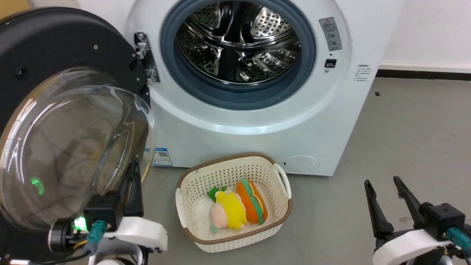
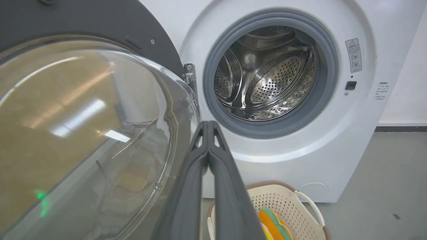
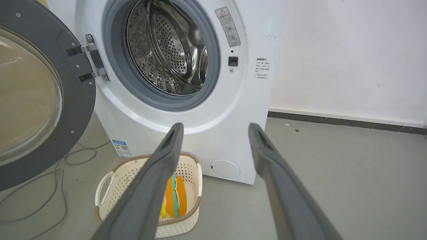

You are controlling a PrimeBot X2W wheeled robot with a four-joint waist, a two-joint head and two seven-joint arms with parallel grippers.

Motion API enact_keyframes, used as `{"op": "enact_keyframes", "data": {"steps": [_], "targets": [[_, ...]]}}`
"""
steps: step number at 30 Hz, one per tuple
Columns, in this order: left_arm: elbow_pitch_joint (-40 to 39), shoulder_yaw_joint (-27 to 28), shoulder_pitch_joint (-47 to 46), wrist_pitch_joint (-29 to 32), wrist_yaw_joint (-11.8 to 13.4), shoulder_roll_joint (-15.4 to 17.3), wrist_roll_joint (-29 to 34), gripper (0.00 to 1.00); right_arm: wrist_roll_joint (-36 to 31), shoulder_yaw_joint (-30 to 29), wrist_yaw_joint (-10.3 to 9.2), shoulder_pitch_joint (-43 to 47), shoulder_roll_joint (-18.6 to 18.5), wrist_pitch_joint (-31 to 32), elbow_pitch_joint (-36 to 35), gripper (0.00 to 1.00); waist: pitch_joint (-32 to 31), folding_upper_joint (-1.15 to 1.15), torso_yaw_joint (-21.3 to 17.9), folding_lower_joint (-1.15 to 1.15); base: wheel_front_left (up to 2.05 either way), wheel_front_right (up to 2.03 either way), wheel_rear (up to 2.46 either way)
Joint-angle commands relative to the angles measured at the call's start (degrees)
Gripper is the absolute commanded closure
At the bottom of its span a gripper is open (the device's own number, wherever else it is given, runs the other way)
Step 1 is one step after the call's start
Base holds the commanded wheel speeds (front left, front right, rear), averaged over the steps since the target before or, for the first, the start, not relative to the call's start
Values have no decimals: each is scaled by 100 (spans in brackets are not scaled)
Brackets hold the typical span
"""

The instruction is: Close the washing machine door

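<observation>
On the left, the washing machine door (image 1: 55,44) hangs wide open on its hinge, glass bowl bulging outward. Just beside the bowl's lower right edge, the left pincer (image 1: 134,165) is clenched on nothing. Next comes the washing machine (image 1: 257,121), with a basket (image 1: 235,156) of soft toys (image 1: 239,211) on the floor before it. Near right, the right pincer (image 1: 382,181) hovers released.

Nothing is reading clearly as words. A grey warning label (image 1: 330,34) is sitting on the washing machine (image 1: 257,121) front, right of the drum opening, with a triangle exclamation sign (image 3: 223,12) heading it and a block of tiny black print (image 1: 363,72) standing farther right. At the lower left, a blue-and-white sticker (image 1: 162,156) is carrying a QR code (image 1: 164,154), its lettering too small to read.
</observation>
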Motion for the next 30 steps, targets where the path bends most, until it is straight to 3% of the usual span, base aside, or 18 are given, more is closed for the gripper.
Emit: {"op": "enact_keyframes", "data": {"steps": [1,15,19,30], "targets": [[-88,24,-138,-53,22,23,-64,100,51,-43,2,-80,7,-55,10,0,14,0,50,0,0,0,0],[-583,776,-872,-221,-373,11,-668,100,234,-261,2,-139,10,-223,53,0,121,0,527,0,0,0,0],[-536,1275,-1264,-293,-561,94,-975,100,316,-356,3,-169,11,-294,96,0,166,0,740,0,0,0,0],[-202,1878,-1844,-331,-690,545,-1805,100,421,-512,3,-183,14,-415,195,0,247,0,1084,0,0,0,0]]}}
